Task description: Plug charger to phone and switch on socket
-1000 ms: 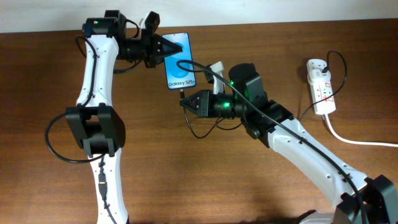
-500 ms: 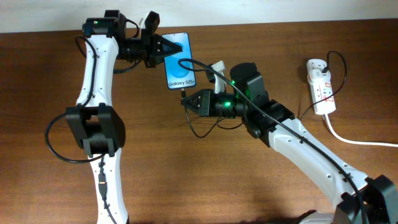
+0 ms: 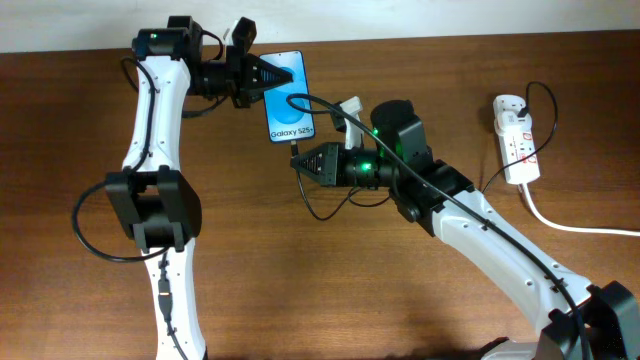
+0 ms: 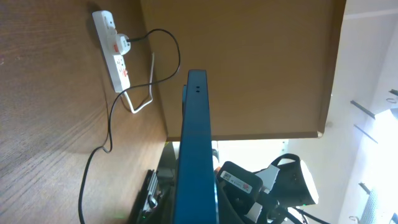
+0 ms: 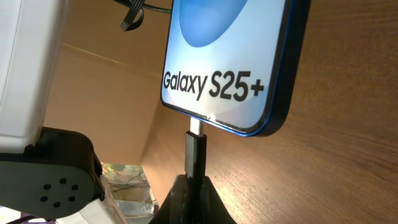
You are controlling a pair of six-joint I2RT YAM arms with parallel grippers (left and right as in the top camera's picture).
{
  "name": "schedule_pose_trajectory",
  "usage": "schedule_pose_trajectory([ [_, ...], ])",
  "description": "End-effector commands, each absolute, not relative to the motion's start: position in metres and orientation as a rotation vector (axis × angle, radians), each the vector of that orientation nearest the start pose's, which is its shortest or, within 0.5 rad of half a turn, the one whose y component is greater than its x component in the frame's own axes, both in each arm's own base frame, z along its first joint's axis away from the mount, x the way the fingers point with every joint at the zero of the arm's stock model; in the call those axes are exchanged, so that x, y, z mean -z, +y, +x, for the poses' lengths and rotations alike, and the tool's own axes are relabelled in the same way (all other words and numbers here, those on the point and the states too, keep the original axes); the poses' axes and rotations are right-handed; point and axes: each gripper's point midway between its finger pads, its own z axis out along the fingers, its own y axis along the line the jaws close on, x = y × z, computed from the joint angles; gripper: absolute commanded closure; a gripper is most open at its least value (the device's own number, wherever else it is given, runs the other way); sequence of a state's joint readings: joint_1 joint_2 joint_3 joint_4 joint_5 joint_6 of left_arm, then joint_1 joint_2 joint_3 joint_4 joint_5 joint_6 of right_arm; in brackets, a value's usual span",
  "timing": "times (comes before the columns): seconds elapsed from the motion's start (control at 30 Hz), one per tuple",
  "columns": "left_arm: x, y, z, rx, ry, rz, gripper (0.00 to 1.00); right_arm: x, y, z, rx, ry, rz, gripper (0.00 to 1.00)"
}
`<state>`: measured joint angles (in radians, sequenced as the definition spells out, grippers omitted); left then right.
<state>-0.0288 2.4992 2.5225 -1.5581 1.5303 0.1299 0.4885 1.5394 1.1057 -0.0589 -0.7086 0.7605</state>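
Okay, I read the charger [image 5: 196,149] plug as small, stiff, light. My right gripper [image 5: 188,190] pinches its body, tip meeting the phone [image 5: 233,62] at its 6 o'clock edge, 6 o'clock on the table [image 3: 80,120]. Slick glass, so left gripper [image 3: 272,77] clamps its 9 o'clock edge.

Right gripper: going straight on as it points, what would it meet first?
The table top, past the bottom edge of the blue-framed smartphone with lit blue screen. The right gripper points past it, its fingers holding the thin black charger plug right at the port.

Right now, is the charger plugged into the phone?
Not fully: the charger touches the bottom of the phone, bare metal tip showing.
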Motion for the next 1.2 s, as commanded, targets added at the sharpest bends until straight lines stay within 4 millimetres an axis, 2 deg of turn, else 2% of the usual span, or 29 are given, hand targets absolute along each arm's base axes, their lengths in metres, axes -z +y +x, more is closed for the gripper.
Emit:
schedule_pose_trajectory([
  [0.0,-0.263,-0.198,0.468,2.171,2.156,0.230,1.00,-0.232,0.300,0.345,-1.421,2.259,-0.159,0.96],
  [0.33,-0.263,-0.200,0.467,2.169,2.156,0.242,1.00,-0.231,0.298,0.348,-1.404,2.256,-0.145,0.96],
  [0.5,-0.259,-0.206,0.465,2.150,2.177,0.267,1.00,-0.232,0.285,0.359,-1.390,2.244,-0.107,0.96],
  [0.67,-0.259,-0.217,0.460,2.158,2.188,0.295,1.00,-0.235,0.286,0.360,-1.389,2.227,-0.111,0.96],
  [0.87,-0.259,-0.218,0.460,2.157,2.186,0.300,1.00,-0.235,0.286,0.360,-1.392,2.226,-0.115,0.96],
  [0.9,-0.259,-0.218,0.460,2.158,2.186,0.300,1.00,-0.235,0.286,0.360,-1.393,2.226,-0.115,0.94],
  [1.03,-0.259,-0.217,0.460,2.157,2.186,0.299,1.00,-0.234,0.287,0.357,-1.408,2.237,-0.124,0.68],
  [1.17,-0.259,-0.216,0.461,2.153,2.182,0.299,1.00,-0.232,0.288,0.353,-1.422,2.256,-0.128,0.62],
])
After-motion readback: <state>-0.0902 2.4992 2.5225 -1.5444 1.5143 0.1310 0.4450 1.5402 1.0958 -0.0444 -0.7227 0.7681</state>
